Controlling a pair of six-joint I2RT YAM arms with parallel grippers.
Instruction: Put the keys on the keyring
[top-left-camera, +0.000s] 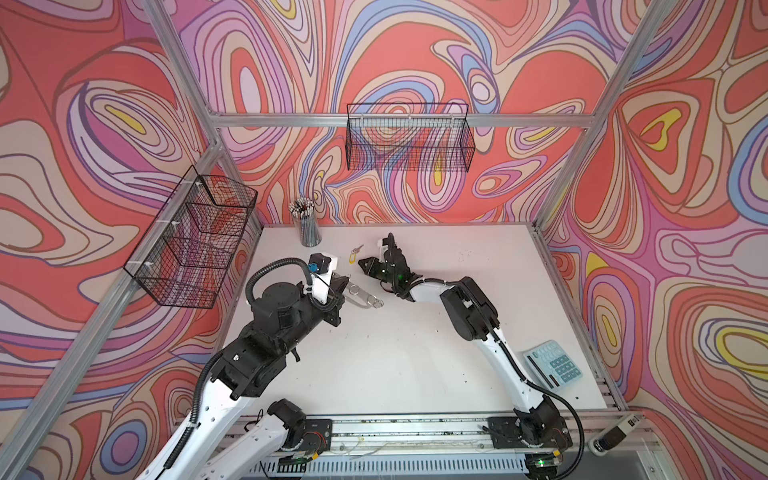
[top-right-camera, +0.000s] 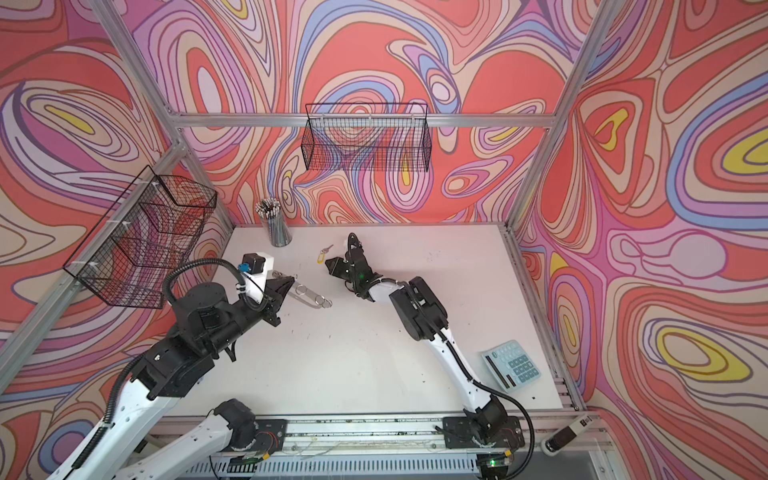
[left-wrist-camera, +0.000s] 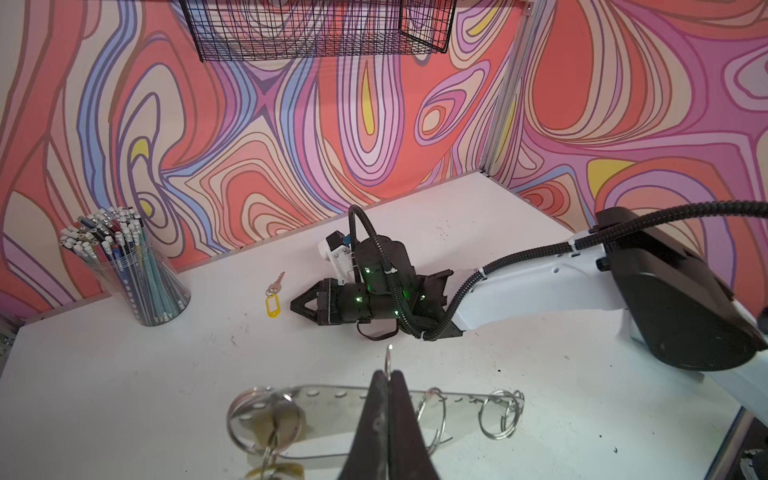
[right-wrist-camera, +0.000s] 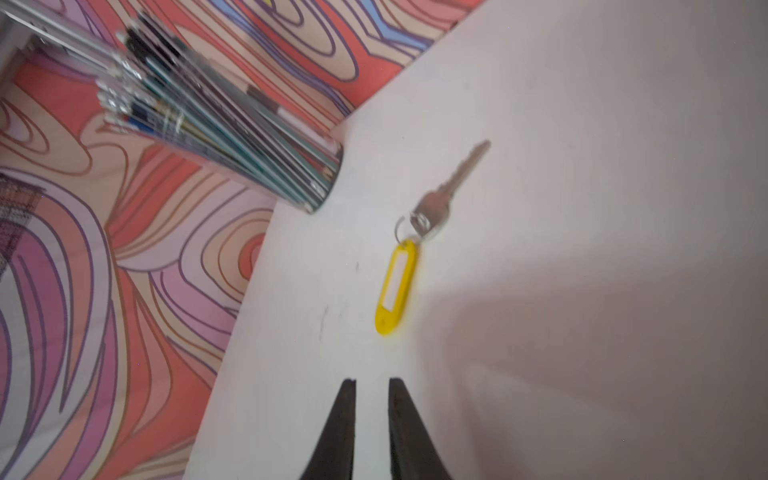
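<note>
Roles split, we judge: left tool (left-wrist-camera: 388, 376) clenches the flat silvery metal keyring (left-wrist-camera: 332, 397) steady; right tool (right-wrist-camera: 370, 382), narrowly parted and empty, faces the yellow-tagged silver key (right-wrist-camera: 432, 216).

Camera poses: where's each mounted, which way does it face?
Top views: stereo pair high over the front, looking down at the table; left arm and right arm show.
Left wrist: behind the left gripper, shut on the keyring, facing the right arm.
Right wrist: behind the right gripper, facing the loose key and pencil cup.
Shared: all show that key.
</note>
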